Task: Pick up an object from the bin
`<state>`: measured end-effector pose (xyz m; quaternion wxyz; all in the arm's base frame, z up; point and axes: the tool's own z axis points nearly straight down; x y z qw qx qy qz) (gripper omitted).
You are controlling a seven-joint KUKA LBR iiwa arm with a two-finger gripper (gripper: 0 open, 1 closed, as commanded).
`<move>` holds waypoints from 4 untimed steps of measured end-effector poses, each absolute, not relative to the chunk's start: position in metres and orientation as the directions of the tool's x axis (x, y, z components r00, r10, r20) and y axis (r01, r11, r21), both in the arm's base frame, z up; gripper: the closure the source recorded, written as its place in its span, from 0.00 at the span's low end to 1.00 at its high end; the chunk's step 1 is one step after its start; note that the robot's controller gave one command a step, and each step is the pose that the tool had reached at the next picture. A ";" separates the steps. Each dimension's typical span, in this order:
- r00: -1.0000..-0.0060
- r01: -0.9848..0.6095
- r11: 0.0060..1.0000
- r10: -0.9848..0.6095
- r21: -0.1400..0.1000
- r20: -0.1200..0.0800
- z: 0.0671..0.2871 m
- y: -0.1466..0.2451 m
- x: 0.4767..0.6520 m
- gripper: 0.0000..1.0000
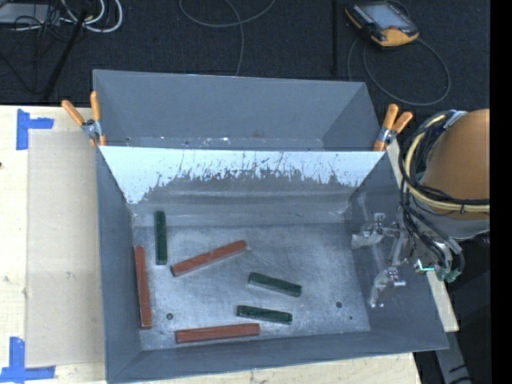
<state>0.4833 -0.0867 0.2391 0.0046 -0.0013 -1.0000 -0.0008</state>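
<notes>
By the right wall of the bin (240, 114), the hand (384, 274) is hanging low over bare floor. Nothing is lying beneath it, and whether it is spread or pressed together I cannot tell. It is singling out no one thing as yet.

Nearest it, towards the bin's middle, the upper dark green bar (274, 284) is lying flat and slightly slanted, well apart from the hand. The lower dark green bar (264, 314) is lying just in front of it, closer to the front wall. Both are lying clear of their neighbours, so they are probably offering the easiest grip across their narrow width.

Further out, the slanting red-brown bar (209, 258) is pointing towards the back right. The front red-brown bar (218, 333) is running along the front wall, and the left red-brown bar (142, 286) is running along the foot of the left wall. The left dark green bar (161, 237) is lying beside it, nearer the back left corner.

All six are looking like slim, straight, hard-edged sticks with a matt surface, too thin to stand, hence resting flat and scattered. The bin's grey metal floor is showing scuffing and pale speckling.
</notes>
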 end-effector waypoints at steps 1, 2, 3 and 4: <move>-1.000 -0.001 1.000 -0.001 0.000 0.002 0.243 -0.086 0.485 0.00; -0.998 -0.056 0.998 -0.056 -0.002 -0.007 0.197 -0.064 0.528 0.00; -0.998 -0.056 0.998 -0.056 0.000 -0.004 0.136 -0.025 0.513 0.00; -0.995 0.101 0.995 0.101 0.001 -0.014 0.075 -0.055 0.532 1.00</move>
